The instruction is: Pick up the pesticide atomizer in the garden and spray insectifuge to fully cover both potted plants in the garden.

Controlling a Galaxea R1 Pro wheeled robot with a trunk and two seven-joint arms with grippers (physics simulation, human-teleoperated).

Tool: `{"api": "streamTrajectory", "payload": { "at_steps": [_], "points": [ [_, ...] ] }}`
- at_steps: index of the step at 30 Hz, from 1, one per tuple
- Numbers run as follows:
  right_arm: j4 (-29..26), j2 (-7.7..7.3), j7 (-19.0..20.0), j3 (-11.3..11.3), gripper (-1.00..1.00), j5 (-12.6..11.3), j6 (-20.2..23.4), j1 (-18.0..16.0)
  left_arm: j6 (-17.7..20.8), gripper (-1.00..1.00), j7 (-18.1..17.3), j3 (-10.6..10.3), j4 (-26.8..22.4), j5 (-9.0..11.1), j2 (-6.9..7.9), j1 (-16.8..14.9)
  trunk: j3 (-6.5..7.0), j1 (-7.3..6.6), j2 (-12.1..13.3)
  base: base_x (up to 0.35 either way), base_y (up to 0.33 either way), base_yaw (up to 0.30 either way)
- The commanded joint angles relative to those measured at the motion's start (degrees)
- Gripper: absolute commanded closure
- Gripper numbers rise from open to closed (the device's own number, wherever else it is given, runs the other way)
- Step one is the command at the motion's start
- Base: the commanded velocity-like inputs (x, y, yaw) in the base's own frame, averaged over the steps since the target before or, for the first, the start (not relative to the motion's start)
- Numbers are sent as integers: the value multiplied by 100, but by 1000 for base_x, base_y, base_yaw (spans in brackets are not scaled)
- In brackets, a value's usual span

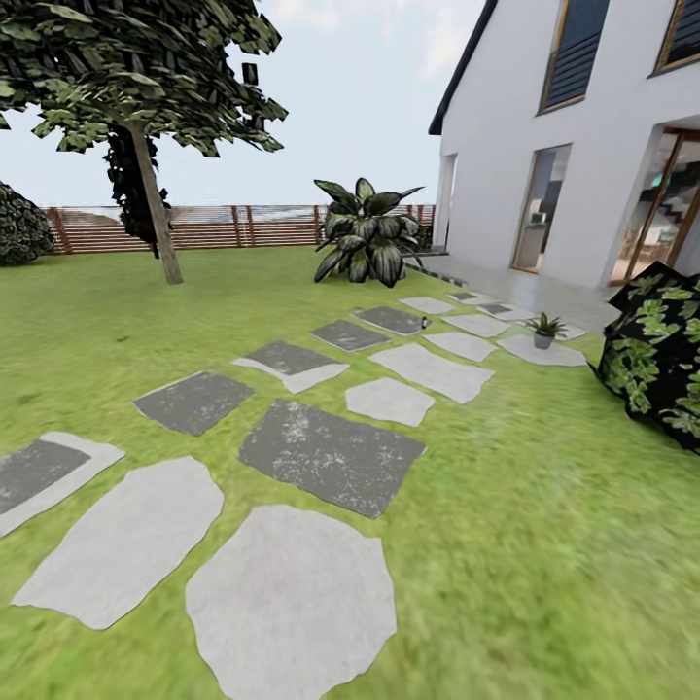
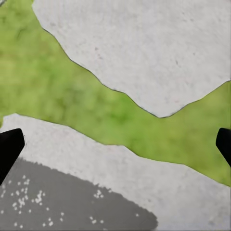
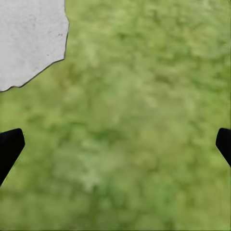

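From the head camera, a green lawn (image 1: 544, 544) stretches ahead, crossed by flat stepping stones (image 1: 331, 455), some pale grey and some dark. One small potted plant (image 1: 543, 330) stands upright on a pale stone far along the path, near the white house (image 1: 574, 136). A tiny dark object (image 1: 425, 321) sits by the stones further left of it; it is too small to identify as the atomizer. A big broad-leaved bush (image 1: 367, 233) grows near the house corner, a dark-backed leafy bush (image 1: 656, 355) fills the right edge, and a tree (image 1: 146, 107) stands at left before a brown slatted fence (image 1: 224, 226).

In the left wrist view, the left gripper (image 2: 115, 147) hangs over pale stepping stones split by a strip of grass; its dark fingertips (image 2: 9, 149) sit at opposite edges, spread wide with nothing between them.

In the right wrist view, the right gripper (image 3: 115, 147) hovers over grass, a pale stone corner (image 3: 29, 38) nearby. Its fingertips (image 3: 9, 147) are likewise spread apart and empty.
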Motion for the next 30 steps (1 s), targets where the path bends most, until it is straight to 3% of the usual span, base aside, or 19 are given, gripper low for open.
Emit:
{"api": "streamTrajectory", "payload": {
  "at_steps": [1, 30],
  "points": [
    [2, 0, -1, -2, -100, 3, -17, -2, -18, -100, -1, 7, 6, 5, -1, -4, -5, 2, -2, 240, 233, 0],
    [1, 0, -1, 1, -100, 3, -17, -2, -18, -100, -1, 7, 6, 5, -1, -4, -5, 2, -2, 266, 222, 0]
  ]
}}
